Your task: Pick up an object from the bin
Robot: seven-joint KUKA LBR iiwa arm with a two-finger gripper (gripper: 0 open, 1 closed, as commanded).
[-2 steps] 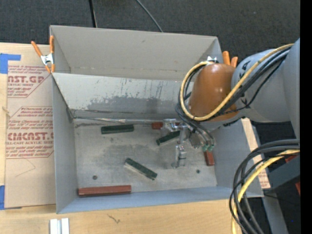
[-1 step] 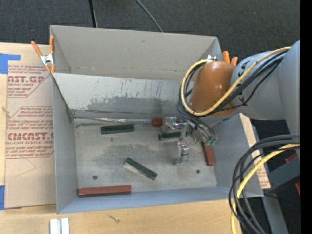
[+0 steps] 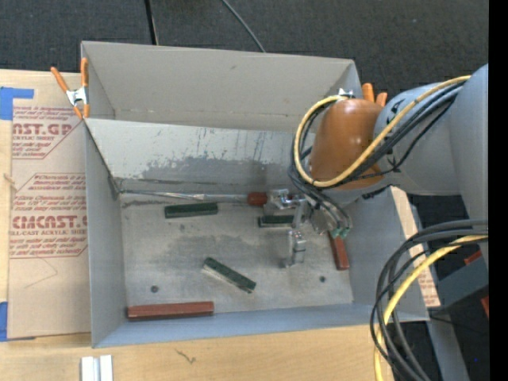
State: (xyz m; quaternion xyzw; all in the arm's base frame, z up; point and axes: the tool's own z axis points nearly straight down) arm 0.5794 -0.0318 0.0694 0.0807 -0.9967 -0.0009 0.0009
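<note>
Fingers [image 3: 297,248]: open, apart, tips low over bin [image 3: 198,244] floor
Arm [image 3: 444,145]: enters from right, wrist bent downward
Nearest: dark green bar [image 3: 274,221], just left

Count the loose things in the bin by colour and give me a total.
Green bars: 3
Red-brown bars: 2
Thin rod with a red end: 1
Total: 6
</note>
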